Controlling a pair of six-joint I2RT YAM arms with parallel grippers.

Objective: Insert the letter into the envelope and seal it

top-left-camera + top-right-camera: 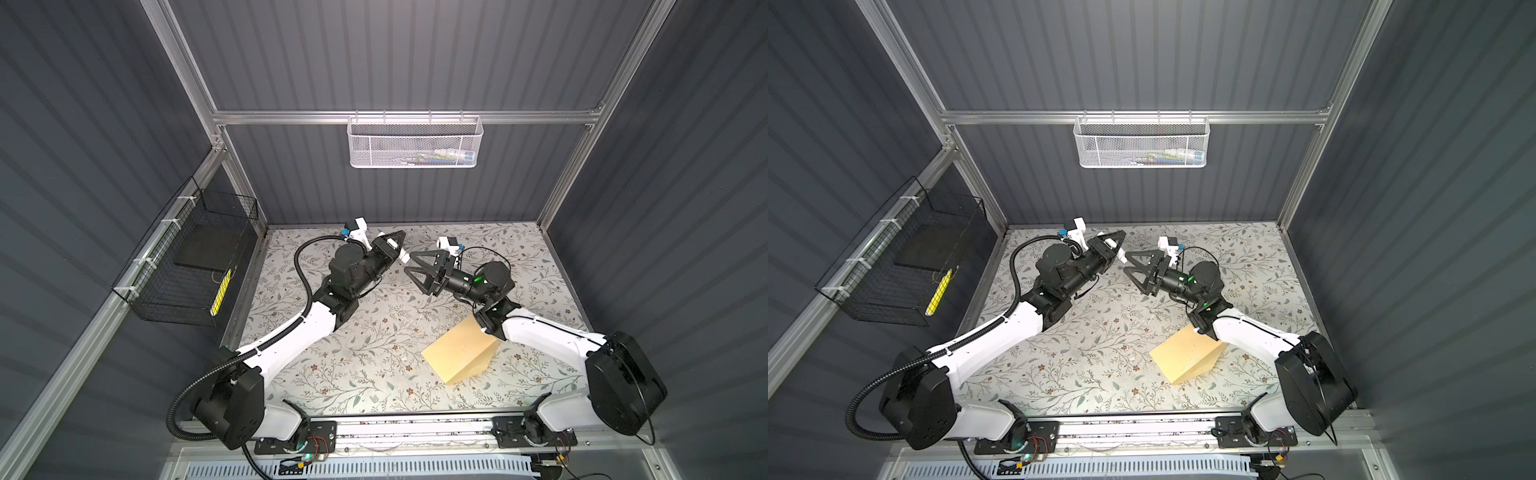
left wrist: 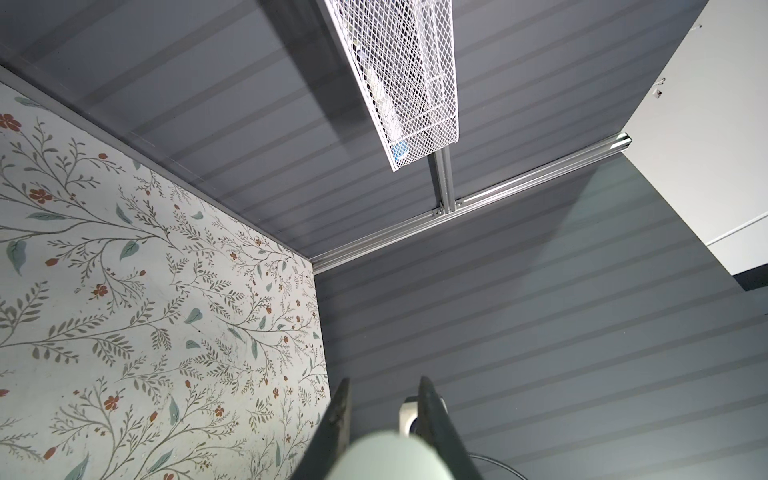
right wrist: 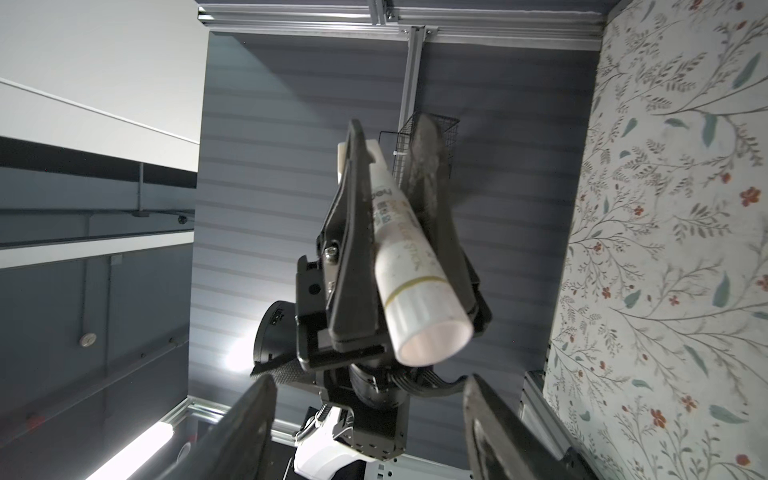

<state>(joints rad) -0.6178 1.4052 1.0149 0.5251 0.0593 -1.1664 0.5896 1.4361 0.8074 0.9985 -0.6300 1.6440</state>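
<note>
The envelope (image 1: 455, 353) lies on the floral table (image 1: 374, 332), with one corner hidden behind the right arm (image 1: 540, 332) in both top views. A darker band along one long edge is probably the flap, though I cannot tell whether it is lifted or folded down. The letter is nowhere in view. It may already be inside the envelope, but nothing here settles that.

Beyond the envelope's far side and well apart from it, raised off the table, the left jaws on the left arm (image 1: 286, 345) pinch a white glue stick (image 3: 409, 257) along its length. The right jaws stand spread and empty, just short of the stick's ringed free end. This looks like the uncapping step that comes before sealing.

The stick is rigid, smooth and round, so it can twist or slide in a grip. The safest hold for the right jaws is squarely across the ringed end section, followed by a pull straight along the stick's axis.

The envelope is the harder thing to handle — thin kraft paper, very light, floppy, and likely to skate on the table when pushed. Its flat face offers no purchase. I would pin its body down with one pair of jaws and take the flap by its free pointed edge, pressing gently so the paper does not crease.
</note>
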